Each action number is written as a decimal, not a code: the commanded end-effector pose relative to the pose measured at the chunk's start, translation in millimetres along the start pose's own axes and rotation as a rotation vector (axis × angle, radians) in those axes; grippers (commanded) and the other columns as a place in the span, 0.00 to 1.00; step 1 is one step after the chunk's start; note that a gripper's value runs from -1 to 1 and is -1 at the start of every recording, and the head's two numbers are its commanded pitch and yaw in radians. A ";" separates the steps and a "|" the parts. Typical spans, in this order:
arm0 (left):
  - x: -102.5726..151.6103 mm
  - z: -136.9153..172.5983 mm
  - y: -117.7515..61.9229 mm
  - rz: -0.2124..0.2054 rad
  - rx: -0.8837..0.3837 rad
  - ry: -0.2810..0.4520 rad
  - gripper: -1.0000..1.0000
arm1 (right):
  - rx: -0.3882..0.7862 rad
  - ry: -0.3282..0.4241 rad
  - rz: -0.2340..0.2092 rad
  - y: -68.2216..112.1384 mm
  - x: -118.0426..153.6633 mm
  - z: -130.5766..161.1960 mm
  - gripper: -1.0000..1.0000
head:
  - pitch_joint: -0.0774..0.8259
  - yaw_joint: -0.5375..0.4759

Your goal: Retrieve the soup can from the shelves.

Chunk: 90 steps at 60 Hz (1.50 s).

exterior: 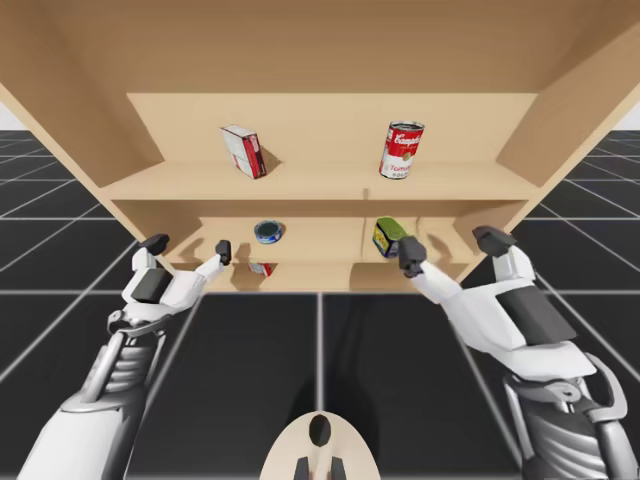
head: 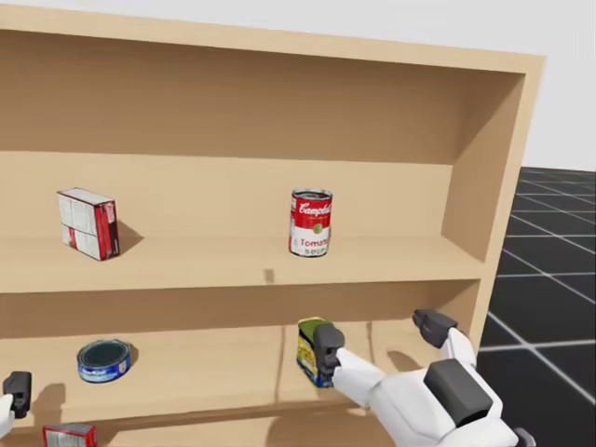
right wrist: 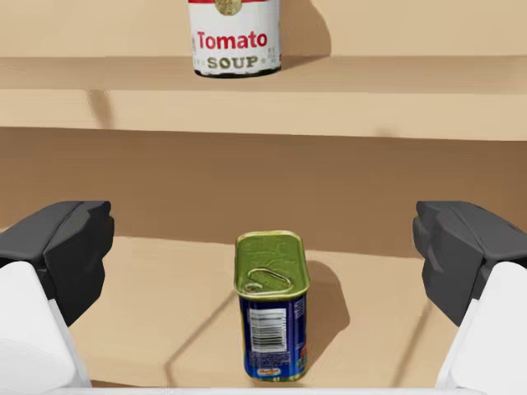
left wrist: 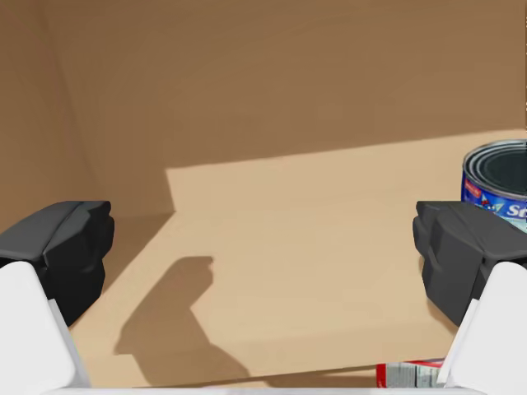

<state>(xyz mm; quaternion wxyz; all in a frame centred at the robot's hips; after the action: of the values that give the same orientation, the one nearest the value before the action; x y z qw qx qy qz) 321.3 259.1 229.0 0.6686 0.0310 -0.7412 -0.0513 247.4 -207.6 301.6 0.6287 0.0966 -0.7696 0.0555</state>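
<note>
The soup can is red and white and stands upright on the upper shelf, right of centre. In the right wrist view the soup can is on the shelf board above my gripper's line. My right gripper is open at the front of the lower shelf, one level under the can and touching nothing. My left gripper is open at the left end of the lower shelf, with only bare board between its fingers.
A green-topped blue tin stands just ahead of my right gripper. A flat blue tin is beside my left one. A red-and-white box sits upper left. A small red box lies below.
</note>
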 end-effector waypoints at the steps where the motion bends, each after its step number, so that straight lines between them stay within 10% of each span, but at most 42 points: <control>1: 2.4 1.5 1.0 0.008 -0.009 -0.032 0.00 | 0.012 -0.039 0.022 11.3 42.8 19.7 0.00 | 0.25 0.32; 28: 4.0 2.9 1.4 0.013 -0.016 -0.053 0.00 | 0.053 -0.048 0.002 18.6 94.6 -8.9 0.00 | 0.26 0.32; 57: 5.6 4.4 1.8 0.010 -0.009 -0.056 0.00 | 0.037 0.102 -0.021 15.7 69.1 -97.7 0.00 | 0.28 0.32; 90: 7.8 5.5 3.7 0.017 -0.006 -0.058 0.00 | -0.050 0.184 0.090 14.7 36.1 -168.7 0.00 | 0.30 0.33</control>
<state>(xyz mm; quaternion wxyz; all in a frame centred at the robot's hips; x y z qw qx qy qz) 315.3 261.9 236.2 0.6475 0.0216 -0.7601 -0.0494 382.7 -163.5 376.8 0.6591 0.0781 -0.7437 0.0803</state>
